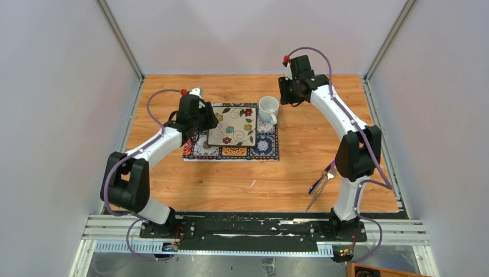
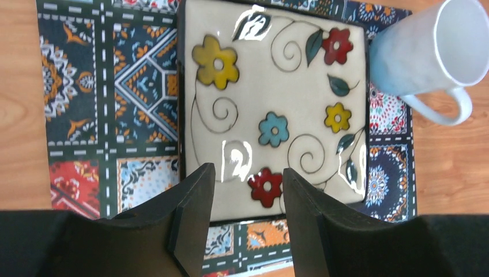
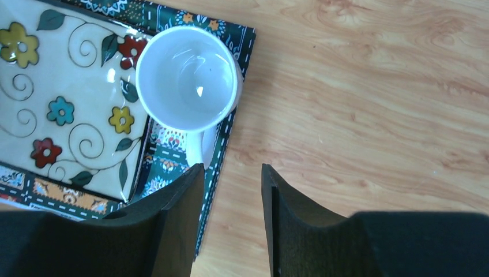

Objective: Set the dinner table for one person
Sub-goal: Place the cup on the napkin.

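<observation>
— Where do we stand?
— The dinner table (image 1: 230, 190) carries the placemat (image 1: 199, 151) left of centre, toward the far side. The plate (image 1: 232, 126) lies on it, and the mug (image 1: 268, 108) stands upright on its far right corner. I judge the mug step done.
— Pincers?
— Both are spread and pinching nothing. My left gripper (image 2: 248, 184) hovers over the plate's left edge, and my right gripper (image 3: 232, 179) hangs over bare wood just right of the mug.
— Next?
— Probably the cutlery (image 1: 320, 184), lying at the near right by the right arm's base. I'd bring that arm near, go low, and pinch a thin handle.
</observation>
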Robot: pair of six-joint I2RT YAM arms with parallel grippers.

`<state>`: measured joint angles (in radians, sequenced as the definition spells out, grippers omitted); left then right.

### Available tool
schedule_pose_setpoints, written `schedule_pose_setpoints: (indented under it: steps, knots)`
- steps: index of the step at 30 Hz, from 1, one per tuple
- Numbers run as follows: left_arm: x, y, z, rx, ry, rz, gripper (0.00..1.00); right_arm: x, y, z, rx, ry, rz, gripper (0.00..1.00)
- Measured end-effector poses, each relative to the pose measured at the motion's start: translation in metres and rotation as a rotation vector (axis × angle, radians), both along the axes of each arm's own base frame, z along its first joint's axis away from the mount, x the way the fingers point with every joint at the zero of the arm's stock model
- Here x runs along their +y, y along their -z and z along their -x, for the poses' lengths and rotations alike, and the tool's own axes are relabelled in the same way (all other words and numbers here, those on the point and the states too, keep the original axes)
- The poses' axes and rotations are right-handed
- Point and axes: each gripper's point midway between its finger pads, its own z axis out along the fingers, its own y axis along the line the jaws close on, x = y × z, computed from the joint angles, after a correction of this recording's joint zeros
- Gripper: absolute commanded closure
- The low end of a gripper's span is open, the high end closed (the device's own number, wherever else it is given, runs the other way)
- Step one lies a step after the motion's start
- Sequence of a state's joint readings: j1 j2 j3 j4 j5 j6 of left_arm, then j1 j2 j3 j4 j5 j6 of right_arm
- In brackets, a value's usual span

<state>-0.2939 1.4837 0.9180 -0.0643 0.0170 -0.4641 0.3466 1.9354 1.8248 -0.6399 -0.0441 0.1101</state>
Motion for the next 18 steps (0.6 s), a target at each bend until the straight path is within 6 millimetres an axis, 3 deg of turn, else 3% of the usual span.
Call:
schedule_pose_setpoints:
  steps: [3,8,14,18]
  knots:
    - [-0.003,-0.007,-0.016,-0.009,0.004,-0.003,0.48,0.0,-0.013,0.015,-0.027,-0.01,-0.02,0.54]
    - [-0.006,0.008,-0.023,0.045,0.023,0.049,0.49,0.017,-0.017,0.041,-0.041,-0.068,-0.044,0.55]
    - [0.005,0.019,-0.026,0.084,0.025,0.249,0.47,0.064,0.003,0.083,0.004,-0.195,-0.08,0.55]
    - [0.001,0.018,-0.027,0.094,0.06,0.325,0.45,0.068,0.022,0.099,0.048,-0.215,-0.078,0.55]
